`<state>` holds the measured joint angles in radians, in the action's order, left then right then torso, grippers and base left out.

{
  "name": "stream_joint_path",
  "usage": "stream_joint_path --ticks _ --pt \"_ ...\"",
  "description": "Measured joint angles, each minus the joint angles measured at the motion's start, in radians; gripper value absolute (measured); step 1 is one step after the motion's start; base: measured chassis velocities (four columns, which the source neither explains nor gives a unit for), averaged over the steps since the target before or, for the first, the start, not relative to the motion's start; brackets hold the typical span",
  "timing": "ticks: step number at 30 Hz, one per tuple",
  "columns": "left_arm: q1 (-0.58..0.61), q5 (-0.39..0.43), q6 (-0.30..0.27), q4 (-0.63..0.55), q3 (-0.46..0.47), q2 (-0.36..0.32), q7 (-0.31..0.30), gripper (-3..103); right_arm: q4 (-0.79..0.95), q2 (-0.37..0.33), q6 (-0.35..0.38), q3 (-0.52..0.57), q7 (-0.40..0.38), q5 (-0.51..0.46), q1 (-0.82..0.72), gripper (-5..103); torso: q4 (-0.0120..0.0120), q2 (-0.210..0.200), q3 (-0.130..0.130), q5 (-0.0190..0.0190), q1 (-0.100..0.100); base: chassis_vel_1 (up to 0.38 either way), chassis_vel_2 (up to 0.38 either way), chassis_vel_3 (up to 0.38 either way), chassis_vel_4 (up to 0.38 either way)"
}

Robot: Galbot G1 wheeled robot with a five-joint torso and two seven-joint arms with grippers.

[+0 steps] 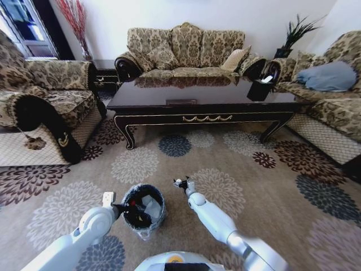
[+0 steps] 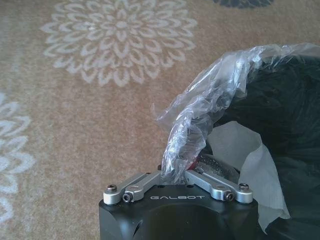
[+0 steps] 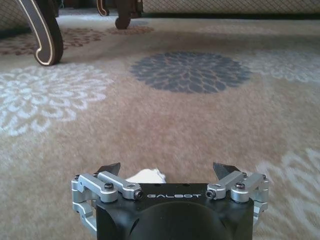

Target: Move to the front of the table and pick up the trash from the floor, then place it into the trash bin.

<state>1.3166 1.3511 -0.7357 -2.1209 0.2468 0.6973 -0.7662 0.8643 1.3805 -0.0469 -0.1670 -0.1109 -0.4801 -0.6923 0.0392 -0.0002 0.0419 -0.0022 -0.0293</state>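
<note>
At the left of the head view the left end effector (image 1: 131, 213) reaches to the left rim of the trash bin (image 1: 159, 217), a small round black bin lined with a shiny plastic bag, standing on the flowered carpet (image 1: 271, 186) just in front of the robot. In the left wrist view its fingers (image 2: 220, 190) are drawn narrow on the crinkled liner bag (image 2: 200, 120) at the bin's rim — a fold of clear plastic rises straight up from between them, with a spot of red and something dark and glossy inside the bin just behind. What that dark thing is cannot be told. A flat piece of white tissue (image 2: 250, 160) lies against the bin's dark inner wall, its long side slanting down into the bin.

Just right of the bin, the right end effector (image 1: 183, 183) sits low over the carpet, pointing toward the table. In the right wrist view its black fingertips (image 3: 111, 168) stand wide apart, and a small crumpled white scrap (image 3: 146, 175) lies on the carpet between them, closer to one tip than the other — too small and bunched to show a long axis.

Beyond both arms the coffee table (image 1: 203, 118) stretches across the view, its long axis running left to right, gold scrollwork on the front rail facing the robot; a dark box (image 1: 260, 89) stands on the tabletop near its right end. Sofas (image 1: 186, 51) surround it.
</note>
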Motion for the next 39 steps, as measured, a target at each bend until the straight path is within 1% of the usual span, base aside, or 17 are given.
stream_joint_path --ticks 9,10,15,16,17,18,22,24,27,28,30,31,32,33,35,36,39 --pt "-0.003 0.005 -0.002 -0.003 0.001 -0.006 -0.006 0 -0.038 0.003 -0.014 -0.035 0.03 0.004 -0.01 100 -0.0008 0.0 0.0 0.0019 0.0 0.0 0.0 0.0 0.0" --pt "0.0 0.005 -0.002 -0.006 0.003 -0.007 -0.006 0 -0.051 0.007 -0.019 -0.039 0.034 0.006 -0.006 103 -0.0008 0.0 0.0 0.0021 0.0 0.0 0.0 0.0 0.0" --pt "0.011 0.005 -0.001 -0.016 0.011 -0.011 -0.008 0 -0.112 0.031 -0.041 -0.044 0.047 0.025 0.016 90 -0.0009 0.0 0.0 0.0021 0.0 0.0 0.0 0.0 0.0" --pt "0.012 0.005 -0.001 -0.017 0.012 -0.012 -0.008 0 -0.123 0.035 -0.045 -0.044 0.049 0.028 0.021 90 -0.0009 0.0 0.0 0.0022 0.0 0.0 0.0 0.0 0.0" --pt "0.012 0.005 -0.001 -0.018 0.013 -0.013 -0.008 0 -0.132 0.038 -0.049 -0.043 0.05 0.029 0.026 84 -0.001 0.0 0.0 0.0021 0.0 0.0 0.0 0.0 0.0" --pt "0.012 0.005 -0.001 -0.018 0.013 -0.013 -0.008 0 -0.132 0.038 -0.049 -0.043 0.05 0.029 0.026 84 -0.001 0.0 0.0 0.0021 0.0 0.0 0.0 0.0 0.0" --pt "-0.001 0.007 0.0 -0.016 0.012 -0.018 -0.009 0 -0.155 0.041 -0.058 -0.051 0.059 0.03 0.037 62 -0.0009 0.0 0.0 0.0022 0.0 0.0 0.0 0.0 0.0" --pt "-0.005 0.008 0.001 -0.015 0.011 -0.018 -0.01 0 -0.155 0.041 -0.058 -0.052 0.06 0.03 0.037 62 -0.0009 0.0 0.0 0.0022 0.0 0.0 0.0 0.0 0.0" --pt "-0.014 0.011 0.003 -0.014 0.006 -0.017 -0.01 0 -0.156 0.041 -0.058 -0.053 0.061 0.03 0.037 46 -0.0008 0.0 -0.001 0.0022 0.0 0.0 0.0 0.0 0.0" --pt "-0.014 0.011 0.003 -0.014 0.006 -0.017 -0.01 0 -0.156 0.041 -0.058 -0.053 0.061 0.03 0.037 46 -0.0008 0.0 -0.001 0.0022 0.0 0.0 0.0 0.0 0.0" --pt "-0.015 0.012 0.003 -0.013 0.006 -0.017 -0.011 0 -0.16 0.042 -0.058 -0.053 0.062 0.03 0.037 36 -0.0009 0.0 -0.001 0.0022 0.0 0.0 0.0 0.0 0.0" --pt "-0.015 0.012 0.003 -0.013 0.006 -0.017 -0.011 0 -0.161 0.043 -0.058 -0.053 0.062 0.03 0.037 36 -0.0009 0.0 -0.001 0.0022 0.0 0.0 0.0 0.0 0.0" --pt "-0.013 0.012 0.003 -0.013 0.006 -0.017 -0.012 0 -0.162 0.043 -0.058 -0.053 0.062 0.031 0.037 30 -0.0008 0.0 -0.001 0.0022 0.0 0.0 0.0 0.0 0.0" --pt "-0.013 0.012 0.003 -0.013 0.006 -0.017 -0.012 0 -0.162 0.043 -0.058 -0.053 0.062 0.031 0.037 30 -0.0008 0.0 -0.001 0.0022 0.0 0.0 0.0 0.0 0.0" --pt "-0.011 0.012 0.003 -0.014 0.009 -0.018 -0.012 0 -0.157 0.041 -0.058 -0.052 0.062 0.031 0.037 19 -0.0009 0.0 -0.001 0.0022 0.0 0.0 0.0 0.0 0.0" --pt "-0.011 0.012 0.003 -0.014 0.009 -0.018 -0.012 0 -0.157 0.041 -0.058 -0.052 0.062 0.031 0.037 19 -0.0009 0.0 -0.001 0.0022 0.0 0.0 0.0 0.0 0.0" --pt "-0.011 0.013 0.004 -0.015 0.01 -0.018 -0.014 0 -0.132 0.034 -0.055 -0.051 0.06 0.027 0.035 3 -0.001 0.0 -0.001 0.0023 0.0 0.0 0.0 0.0 0.0"
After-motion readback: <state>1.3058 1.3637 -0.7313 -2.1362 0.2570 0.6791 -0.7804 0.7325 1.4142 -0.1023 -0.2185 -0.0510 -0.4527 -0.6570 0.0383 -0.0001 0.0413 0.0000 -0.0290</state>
